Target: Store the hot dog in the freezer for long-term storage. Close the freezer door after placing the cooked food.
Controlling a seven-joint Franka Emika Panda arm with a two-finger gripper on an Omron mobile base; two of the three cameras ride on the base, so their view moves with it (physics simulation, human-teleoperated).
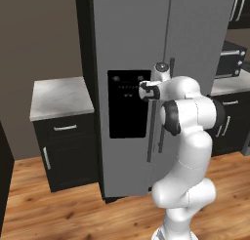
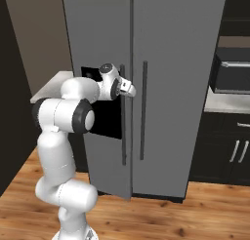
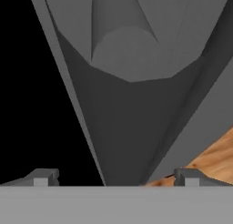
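- The freezer door [image 1: 129, 88], the one with the black dispenser panel [image 1: 128, 103], looks shut or at most a crack ajar at its lower edge; its long dark handle [image 2: 123, 114] runs down the seam at about 3 o'clock from the panel.
- The hot dog cannot be located from these views, so I cannot tell where it lies.
- The gripper [image 3: 116, 175] is up against the handle near its top end; the two fingertips [image 3: 44, 176] stand spread wide apart with the grey bar between them, gripping nothing.
- The plain fridge door [image 2: 180, 88] is at 3 o'clock of the handle, a marble-topped cabinet [image 1: 58, 95] at 9 o'clock, and a toaster oven [image 1: 230, 61] far to 3 o'clock.
- Judged progress: nearly done. Only the last bit of closing the door seems left.
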